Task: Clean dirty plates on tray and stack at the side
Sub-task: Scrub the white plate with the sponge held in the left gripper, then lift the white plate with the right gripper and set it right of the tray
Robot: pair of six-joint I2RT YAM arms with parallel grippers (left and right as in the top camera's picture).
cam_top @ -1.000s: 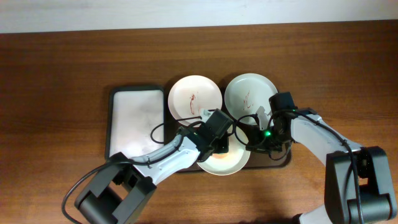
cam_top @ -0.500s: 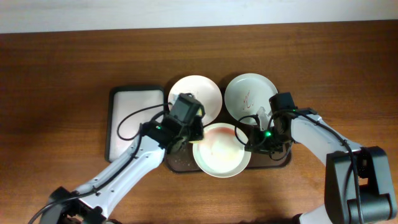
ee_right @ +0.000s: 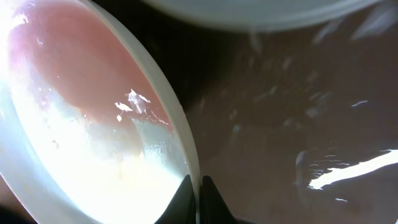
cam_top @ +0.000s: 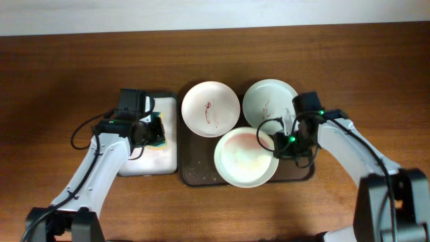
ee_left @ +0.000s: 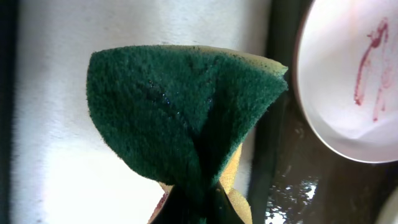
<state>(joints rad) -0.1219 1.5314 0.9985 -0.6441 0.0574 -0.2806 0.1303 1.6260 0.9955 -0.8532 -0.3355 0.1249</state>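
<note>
3 plates (cam_top: 211, 108) on tray (cam_top: 195, 171), smaller tray (cam_top: 148, 165) just L, sponge (cam_top: 156, 131) over it.

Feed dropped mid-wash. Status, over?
Left gripper shut on sponge over small white tray. Right gripper shut on rim of wet front plate. Two smeared plates wait on brown tray. Nothing in the way.

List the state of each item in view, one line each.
front plate: rim pinched by right gripper, wet pink film inside.
back-left plate: on brown tray, red smears.
back-right plate: on brown tray, red smears.
sponge: folded, clamped in left gripper over small white tray.
brown tray: wet with droplets.
</note>
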